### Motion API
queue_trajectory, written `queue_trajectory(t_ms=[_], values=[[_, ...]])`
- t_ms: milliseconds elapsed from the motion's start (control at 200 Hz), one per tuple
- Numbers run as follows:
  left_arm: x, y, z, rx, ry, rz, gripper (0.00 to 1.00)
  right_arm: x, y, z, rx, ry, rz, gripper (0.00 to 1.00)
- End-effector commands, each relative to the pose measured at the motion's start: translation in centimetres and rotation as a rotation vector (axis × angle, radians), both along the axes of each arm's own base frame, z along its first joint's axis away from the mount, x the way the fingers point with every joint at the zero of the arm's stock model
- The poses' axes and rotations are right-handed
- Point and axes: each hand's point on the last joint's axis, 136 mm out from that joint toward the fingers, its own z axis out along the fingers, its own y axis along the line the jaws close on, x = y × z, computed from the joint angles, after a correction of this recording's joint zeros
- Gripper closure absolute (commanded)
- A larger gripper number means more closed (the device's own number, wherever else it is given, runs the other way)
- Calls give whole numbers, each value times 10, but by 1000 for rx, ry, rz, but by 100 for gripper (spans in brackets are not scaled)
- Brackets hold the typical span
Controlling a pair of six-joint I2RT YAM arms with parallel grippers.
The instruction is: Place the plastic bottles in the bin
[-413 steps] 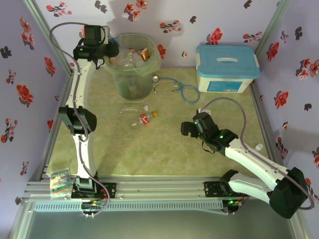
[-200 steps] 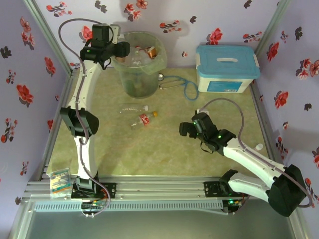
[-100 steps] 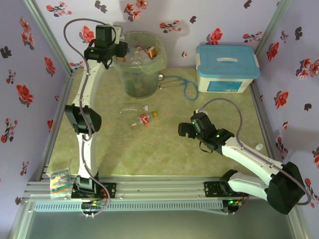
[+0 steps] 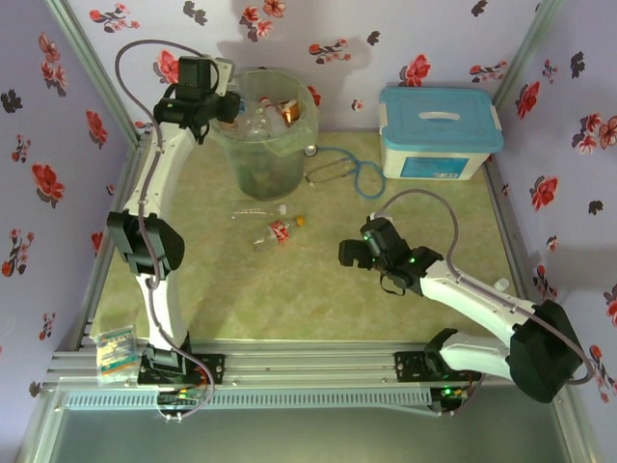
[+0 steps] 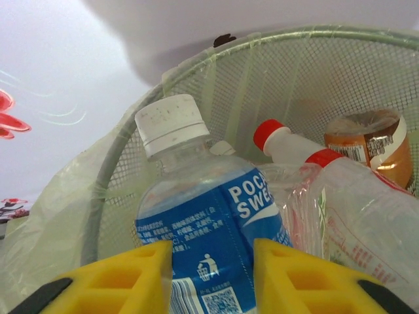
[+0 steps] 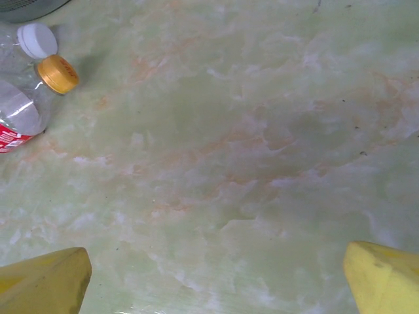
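My left gripper (image 4: 229,104) hangs at the left rim of the bin (image 4: 258,159), part open over a clear bottle with a blue label and white cap (image 5: 209,222); the yellow fingers (image 5: 124,275) are not gripping it, gripper (image 5: 213,250). Inside the bin (image 5: 216,72) lie red-capped bottles (image 5: 281,140) and an amber one (image 5: 370,140). On the table lie a clear white-capped bottle (image 4: 258,208) and a red-labelled, orange-capped bottle (image 4: 278,231), whose caps (image 6: 57,73) sit at the right wrist view's top left. My right gripper (image 4: 349,253) is open right of them, gripper (image 6: 216,281).
A stethoscope with blue tubing (image 4: 347,169) lies right of the bin. A white box with a light-blue lid (image 4: 439,130) stands at the back right. A small packet (image 4: 116,349) rests on the near-left rail. A white cap (image 4: 500,285) lies by the right wall.
My left gripper has narrowed slightly over the blue-labelled bottle at the bin's rim, and the bin has shifted slightly left. The right gripper has crept left toward the two bottles on the table.
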Motion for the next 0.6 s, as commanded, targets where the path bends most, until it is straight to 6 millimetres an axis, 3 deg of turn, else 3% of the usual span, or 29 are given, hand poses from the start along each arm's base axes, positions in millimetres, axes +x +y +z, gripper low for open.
queue_trajectory(t_ms=[0, 150, 330, 500, 550, 595], values=[[-23, 8, -41, 80, 190, -7, 61, 8, 12, 18, 44, -39, 13, 1], [-18, -1, -11, 27, 119, -28, 44, 7, 16, 23, 59, -40, 31, 1], [-38, -14, 42, -15, 16, -107, 20, 5, 14, 36, 53, -63, 50, 1], [-85, -13, 93, -10, -89, -129, 5, 9, 11, 52, 54, -109, 60, 1], [-105, -15, 103, -8, -110, -136, 3, 12, 10, 59, 80, -131, 55, 1], [-122, -17, 98, -10, -102, -139, 2, 15, 6, 64, 88, -152, 33, 1]])
